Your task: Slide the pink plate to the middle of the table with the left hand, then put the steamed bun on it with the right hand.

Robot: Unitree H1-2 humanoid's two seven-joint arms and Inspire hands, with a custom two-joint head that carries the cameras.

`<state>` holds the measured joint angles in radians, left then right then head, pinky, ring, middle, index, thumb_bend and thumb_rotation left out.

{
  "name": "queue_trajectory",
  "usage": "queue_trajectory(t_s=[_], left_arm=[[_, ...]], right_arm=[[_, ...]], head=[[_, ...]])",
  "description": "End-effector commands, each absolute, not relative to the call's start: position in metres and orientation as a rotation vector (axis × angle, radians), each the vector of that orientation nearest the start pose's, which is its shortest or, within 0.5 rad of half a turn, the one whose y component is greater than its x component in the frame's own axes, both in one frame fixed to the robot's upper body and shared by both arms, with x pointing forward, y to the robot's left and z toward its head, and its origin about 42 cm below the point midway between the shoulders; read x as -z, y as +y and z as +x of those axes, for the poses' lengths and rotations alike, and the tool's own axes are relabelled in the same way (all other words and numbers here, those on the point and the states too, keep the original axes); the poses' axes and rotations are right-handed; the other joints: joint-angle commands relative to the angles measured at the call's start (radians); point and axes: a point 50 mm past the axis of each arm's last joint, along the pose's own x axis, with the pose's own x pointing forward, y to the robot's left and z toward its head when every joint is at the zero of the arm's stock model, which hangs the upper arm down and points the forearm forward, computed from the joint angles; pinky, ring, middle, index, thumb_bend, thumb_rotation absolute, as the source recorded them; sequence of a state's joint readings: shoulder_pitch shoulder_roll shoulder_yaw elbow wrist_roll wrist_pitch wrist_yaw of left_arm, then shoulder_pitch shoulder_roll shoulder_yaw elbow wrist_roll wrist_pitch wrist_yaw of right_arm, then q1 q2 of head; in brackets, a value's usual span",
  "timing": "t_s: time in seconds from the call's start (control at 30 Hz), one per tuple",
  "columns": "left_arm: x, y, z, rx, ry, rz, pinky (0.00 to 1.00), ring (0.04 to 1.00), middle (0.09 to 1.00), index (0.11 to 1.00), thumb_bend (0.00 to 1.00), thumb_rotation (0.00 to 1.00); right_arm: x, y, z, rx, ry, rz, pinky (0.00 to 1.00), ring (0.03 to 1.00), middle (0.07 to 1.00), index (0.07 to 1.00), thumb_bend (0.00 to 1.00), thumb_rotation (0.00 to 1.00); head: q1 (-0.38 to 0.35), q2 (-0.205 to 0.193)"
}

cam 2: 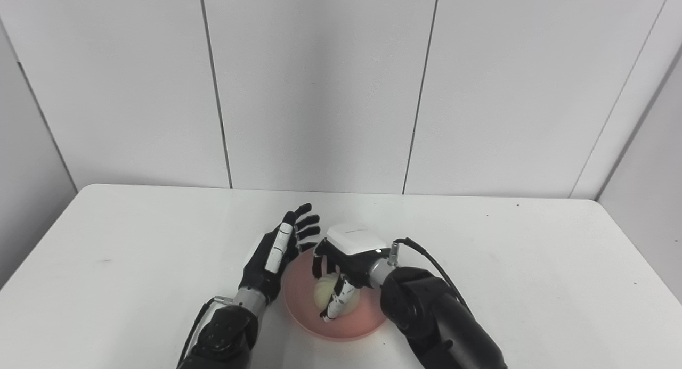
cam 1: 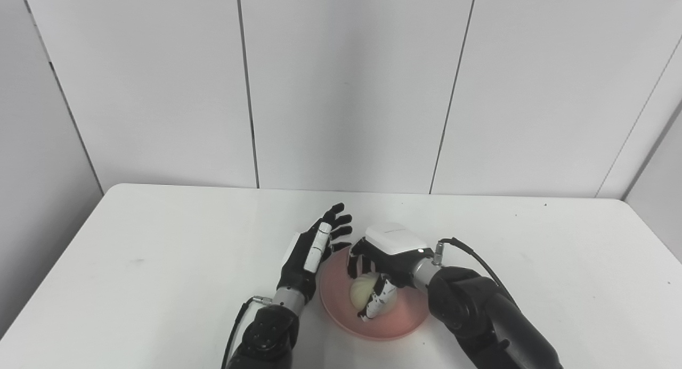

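Note:
The pink plate [cam 1: 405, 318] sits near the front middle of the white table [cam 1: 160, 252]. The pale steamed bun [cam 1: 363, 288] is over the plate's middle, low against it. My right hand [cam 1: 386, 262] reaches down over the plate with its fingers curled around the bun; whether the bun rests on the plate I cannot tell. My left hand [cam 1: 314, 249] is open, fingers spread and raised, just beside the plate's left rim, holding nothing. The same scene shows in the right eye view, with the plate [cam 2: 367, 324], bun [cam 2: 326, 293], right hand [cam 2: 351, 257] and left hand [cam 2: 277, 252].
The table's far edge meets a white panelled wall [cam 1: 346, 92]. Both forearms come in at the bottom edge, close on either side of the plate.

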<state>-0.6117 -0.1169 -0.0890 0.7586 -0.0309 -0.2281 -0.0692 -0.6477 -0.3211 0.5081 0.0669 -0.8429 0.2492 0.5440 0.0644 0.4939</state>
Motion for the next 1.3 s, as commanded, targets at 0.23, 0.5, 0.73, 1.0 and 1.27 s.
queue_trajectory(t_s=[0.23,0.5,0.73,1.0,1.27], left_arm=[[-0.088,0.073,0.425,0.376,0.126,-0.021,0.7,0.831,0.859,0.874,0.8,0.97],[-0.088,0.075,0.424,0.372,0.123,-0.015,0.7,0.821,0.846,0.859,0.8,0.97],[-0.087,0.077,0.425,0.368,0.117,-0.007,0.68,0.813,0.842,0.848,0.79,0.98],[-0.086,0.083,0.425,0.355,0.098,-0.028,0.7,0.837,0.874,0.863,0.79,0.98],[-0.088,0.087,0.425,0.294,0.056,-0.064,0.74,0.846,0.874,0.885,0.78,0.98]], right_arm=[[-0.265,-0.143,0.429,-0.566,-0.14,-1.462,0.58,0.711,0.778,0.692,0.95,0.33],[-0.281,-0.151,0.422,-0.555,-0.147,-1.498,0.61,0.747,0.795,0.71,1.0,0.36],[-0.304,-0.167,0.411,-0.5,-0.158,-1.51,0.6,0.735,0.787,0.705,1.0,0.35],[-0.31,-0.207,0.401,-0.338,-0.326,-1.244,0.61,0.708,0.751,0.671,1.0,0.31],[-0.267,-0.237,0.409,-0.117,-0.398,-0.803,0.48,0.591,0.679,0.687,0.74,0.6]], head=[[-0.002,0.001],[-0.004,0.005],[-0.005,0.005],[-0.017,0.006],[-0.016,0.008]])
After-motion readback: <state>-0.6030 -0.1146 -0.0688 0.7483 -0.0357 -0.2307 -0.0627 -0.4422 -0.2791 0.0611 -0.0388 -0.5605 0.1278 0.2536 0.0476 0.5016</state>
